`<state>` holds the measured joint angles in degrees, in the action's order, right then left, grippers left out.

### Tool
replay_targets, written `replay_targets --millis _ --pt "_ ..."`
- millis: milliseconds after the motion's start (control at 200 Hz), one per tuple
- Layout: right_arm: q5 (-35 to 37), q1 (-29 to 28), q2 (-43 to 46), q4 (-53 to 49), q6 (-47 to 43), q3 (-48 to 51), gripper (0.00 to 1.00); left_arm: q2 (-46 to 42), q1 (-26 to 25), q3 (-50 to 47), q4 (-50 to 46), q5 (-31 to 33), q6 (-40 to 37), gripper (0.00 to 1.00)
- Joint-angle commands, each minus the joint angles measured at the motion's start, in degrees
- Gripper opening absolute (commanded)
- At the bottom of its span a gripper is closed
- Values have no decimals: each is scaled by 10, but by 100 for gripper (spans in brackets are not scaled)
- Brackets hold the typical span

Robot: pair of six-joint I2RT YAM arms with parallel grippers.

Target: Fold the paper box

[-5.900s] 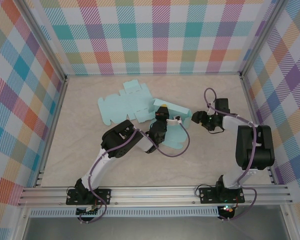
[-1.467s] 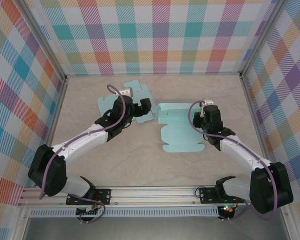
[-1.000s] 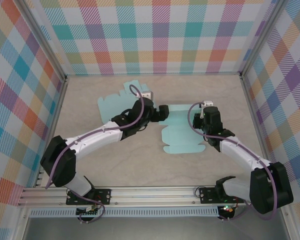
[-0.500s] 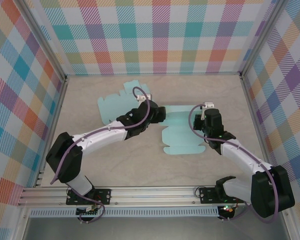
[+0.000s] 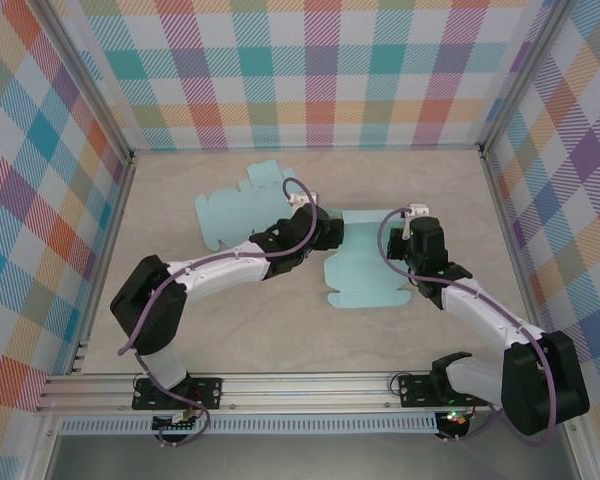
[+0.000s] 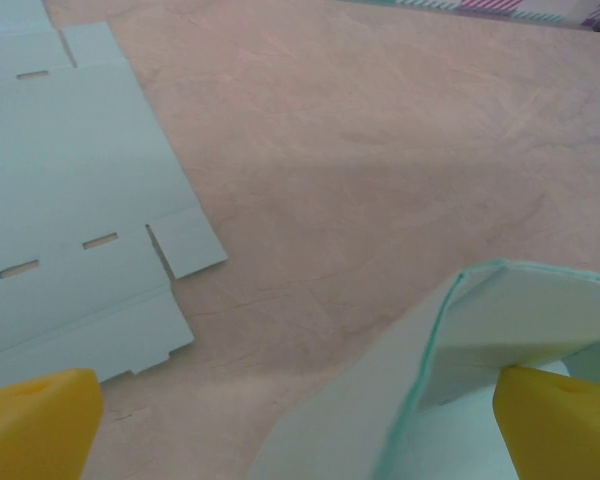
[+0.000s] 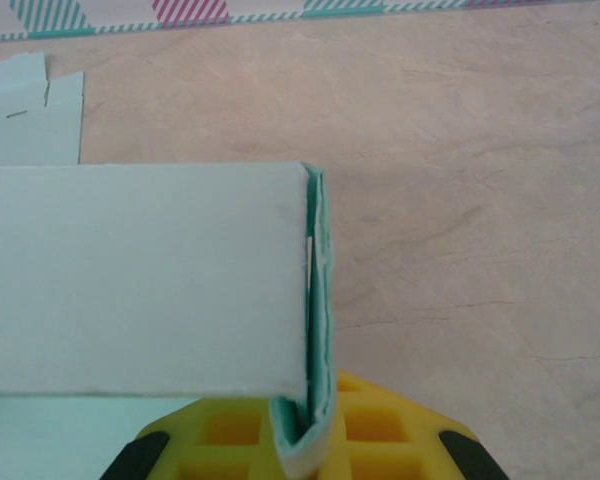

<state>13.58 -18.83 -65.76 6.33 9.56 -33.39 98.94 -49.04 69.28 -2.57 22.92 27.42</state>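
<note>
Right fingers [image 7: 230, 435] pinch paper box [image 7: 140, 290] edge; spare flat blank [image 5: 225, 215] lies left.

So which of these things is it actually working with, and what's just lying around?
In use: half-folded paper box, pinched by right gripper; open left gripper beside it.
Lying about: flat box blank, back left.

Teal paper box [image 5: 362, 276] — back and both ends folded upright
</note>
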Motion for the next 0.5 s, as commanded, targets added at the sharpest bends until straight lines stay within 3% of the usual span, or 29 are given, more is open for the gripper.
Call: replay_targets --millis 0,140,325,500 --pt "-31 -5 9 25 -7 5 0 13 -14 10 71 -41 -1 100" --pt "-29 -6 9 24 -6 7 0 -4 -14 -16 89 -2 25 100" --pt "-18 -6 6 26 -7 8 0 -65 -14 -69 42 66 56 99" --pt "-14 -6 0 25 -7 5 0 -154 -15 -170 21 46 108 88"
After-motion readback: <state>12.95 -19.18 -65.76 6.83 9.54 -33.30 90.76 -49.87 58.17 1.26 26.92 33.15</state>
